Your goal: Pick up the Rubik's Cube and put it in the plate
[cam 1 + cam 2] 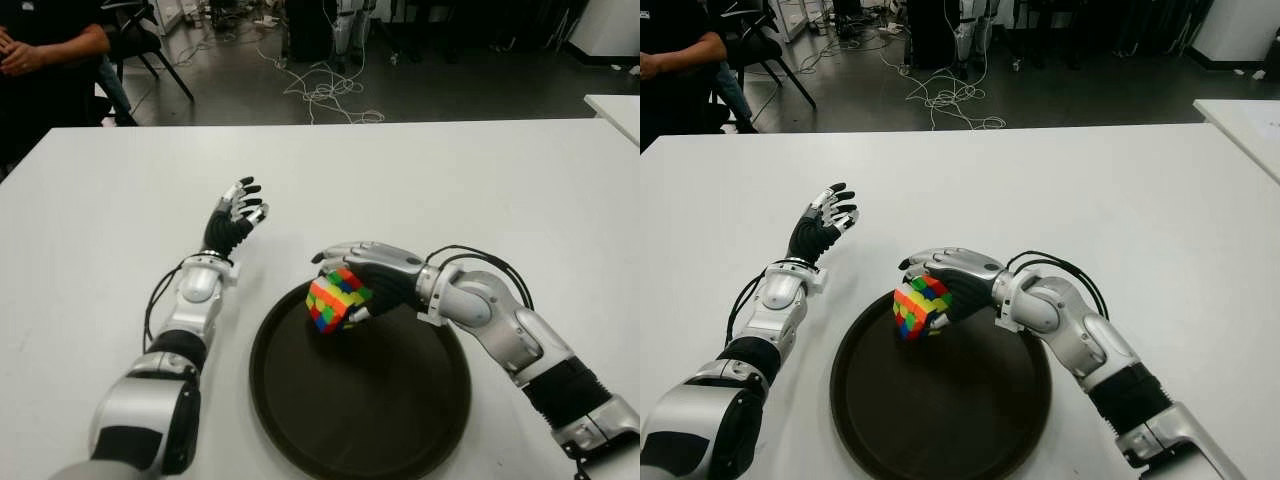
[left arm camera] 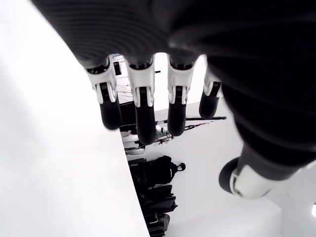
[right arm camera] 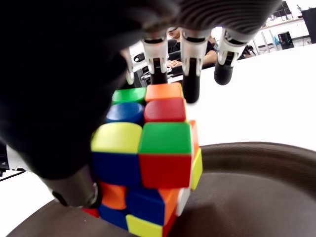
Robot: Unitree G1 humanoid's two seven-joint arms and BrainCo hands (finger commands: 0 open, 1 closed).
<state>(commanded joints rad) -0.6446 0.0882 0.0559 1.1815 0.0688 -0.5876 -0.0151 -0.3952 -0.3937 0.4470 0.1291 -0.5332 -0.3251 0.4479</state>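
Right hand [image 1: 365, 275] wrapped around the Rubik's Cube [image 1: 335, 299], carried tilted just over the far-left rim of the dark plate [image 1: 420, 420], probably lined up for an easy drop; left hand [image 1: 236, 220] idle, fingers loosely spread, over the white surface [image 1: 450, 180] left of the plate.

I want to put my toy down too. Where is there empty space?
The table is bare beyond both hands. Most of the plate is free. It's crowded at the plate's far-left rim, where the right hand holds the Rubik's Cube; left hand shows beside.
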